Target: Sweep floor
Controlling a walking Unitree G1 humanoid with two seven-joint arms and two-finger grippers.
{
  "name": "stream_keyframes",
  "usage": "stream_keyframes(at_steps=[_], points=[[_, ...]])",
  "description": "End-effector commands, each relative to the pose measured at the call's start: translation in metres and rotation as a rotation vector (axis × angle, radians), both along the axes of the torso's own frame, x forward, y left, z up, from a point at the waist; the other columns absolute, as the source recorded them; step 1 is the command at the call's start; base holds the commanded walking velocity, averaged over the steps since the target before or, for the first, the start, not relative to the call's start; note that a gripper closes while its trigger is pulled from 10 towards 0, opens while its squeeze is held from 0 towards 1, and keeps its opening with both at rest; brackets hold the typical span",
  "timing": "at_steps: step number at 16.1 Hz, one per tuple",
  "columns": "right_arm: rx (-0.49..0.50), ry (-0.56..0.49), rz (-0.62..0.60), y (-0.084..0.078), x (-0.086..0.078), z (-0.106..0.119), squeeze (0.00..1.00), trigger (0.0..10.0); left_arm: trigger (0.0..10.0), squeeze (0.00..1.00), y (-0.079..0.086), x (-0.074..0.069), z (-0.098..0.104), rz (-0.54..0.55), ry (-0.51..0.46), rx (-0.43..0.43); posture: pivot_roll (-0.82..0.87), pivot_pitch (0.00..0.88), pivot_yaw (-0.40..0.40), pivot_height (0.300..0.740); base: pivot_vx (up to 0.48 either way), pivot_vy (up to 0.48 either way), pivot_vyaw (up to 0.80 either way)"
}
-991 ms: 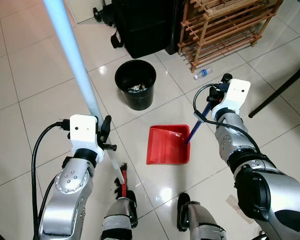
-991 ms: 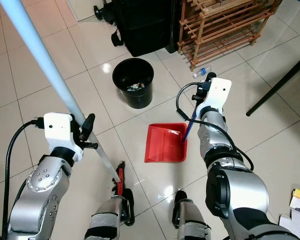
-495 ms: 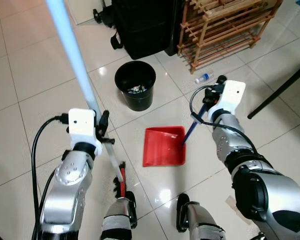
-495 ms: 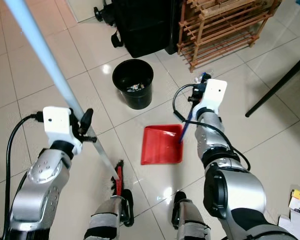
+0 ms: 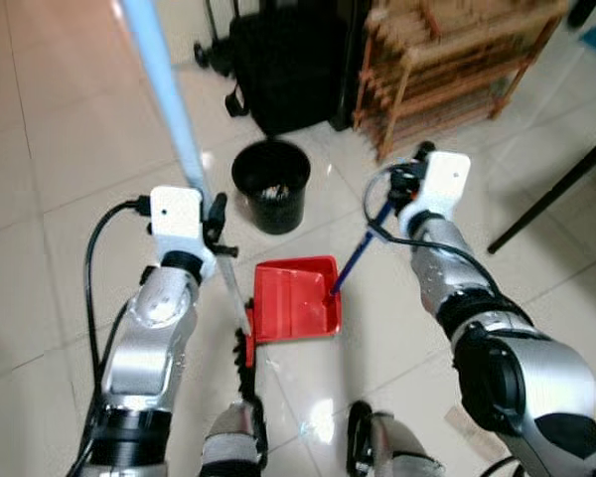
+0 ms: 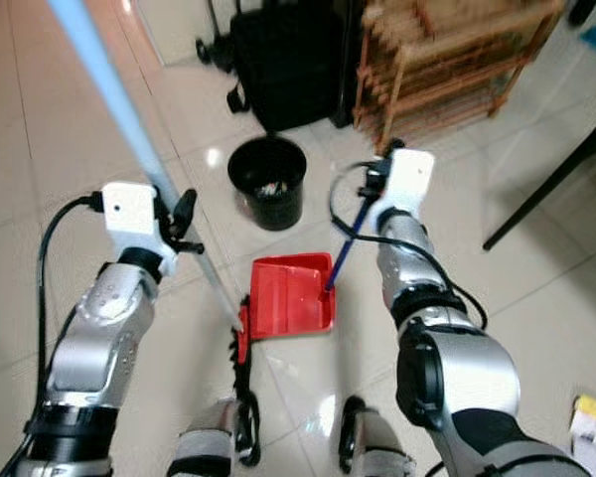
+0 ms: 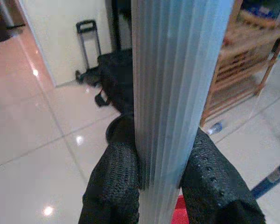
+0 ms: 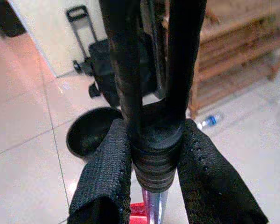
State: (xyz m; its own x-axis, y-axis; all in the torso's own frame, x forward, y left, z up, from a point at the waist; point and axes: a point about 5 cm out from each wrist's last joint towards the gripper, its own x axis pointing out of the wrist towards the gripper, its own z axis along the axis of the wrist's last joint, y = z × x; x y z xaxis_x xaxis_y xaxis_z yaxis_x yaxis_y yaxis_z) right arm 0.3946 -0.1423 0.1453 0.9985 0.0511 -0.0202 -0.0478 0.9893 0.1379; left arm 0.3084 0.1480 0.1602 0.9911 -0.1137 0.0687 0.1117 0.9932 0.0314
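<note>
change since a second ago: whole view has tilted and blurred, so the camera moved; beyond that, the red plastic dustpan [image 5: 295, 299] now sits closer to the broom head and nearer the black round waste bin [image 5: 270, 185], and the broom shaft leans less steeply across the upper left of the frame
left gripper [image 7: 170, 186]: clamped on the pale blue ribbed broom handle [image 5: 165, 84], black fingers [image 7: 113, 186] pressed to both sides of the shaft, at centre left of the head view
right gripper [image 8: 151, 179]: closed around the black ridged grip at the top of the dark blue dustpan handle [image 5: 356, 261], at centre right of the head view
broom head: red and black bristle end [image 5: 246, 360] at lower centre, between the robot's feet and the pan; its upper end touches or just meets the pan's lower left corner
dustpan: flat on the glossy beige tiled floor [image 5: 60, 169], centre of frame, mouth towards the lower left
bin: above the pan, near it but apart, with some rubbish inside
handling, as i judge it: broom is light and stiff but long, so a low hold gives control and the top will swing; ribbed shaft should resist slipping. pan is light and will skate on shiny tile unless pressed down through its handle
debris: too blurred to make out on the floor
surroundings: wooden slatted rack [image 5: 457, 60] and black bag [image 5: 288, 60] along the top
</note>
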Motion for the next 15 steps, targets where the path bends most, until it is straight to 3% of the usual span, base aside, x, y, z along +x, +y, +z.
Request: stream_keyframes(at_steps=[1, 8, 11, 15], points=[[0.002, -0.041, 0.014, 0.003, 0.003, 0.01, 0.0, 10.0, 10.0, 0.0, -0.002, 0.001, 0.006, -0.005, -0.043, -0.006, 0.12, 0.11, 0.015, 0.74, 0.0, 0.0, 0.0], [-0.017, -0.041, 0.03, 0.007, 0.002, 0.008, 0.0, 10.0, 10.0, 0.0, -0.005, 0.002, 0.003, -0.017, -0.043, -0.009, 0.12, 0.11, 0.009, 0.74, 0.0, 0.0, 0.0], [-0.057, -0.055, -0.003, -0.011, 0.002, 0.01, 0.0, 10.0, 10.0, 0.0, -0.005, 0.007, -0.007, -0.031, -0.006, 0.004, 0.1, 0.11, 0.01, 0.74, 0.0, 0.0, 0.0], [-0.038, -0.04, -0.036, -0.018, -0.003, 0.0, 0.0, 10.0, 10.0, 0.0, -0.006, 0.013, -0.014, -0.004, 0.016, -0.01, 0.08, 0.099, 0.022, 0.74, 0.0, 0.0, 0.0]])
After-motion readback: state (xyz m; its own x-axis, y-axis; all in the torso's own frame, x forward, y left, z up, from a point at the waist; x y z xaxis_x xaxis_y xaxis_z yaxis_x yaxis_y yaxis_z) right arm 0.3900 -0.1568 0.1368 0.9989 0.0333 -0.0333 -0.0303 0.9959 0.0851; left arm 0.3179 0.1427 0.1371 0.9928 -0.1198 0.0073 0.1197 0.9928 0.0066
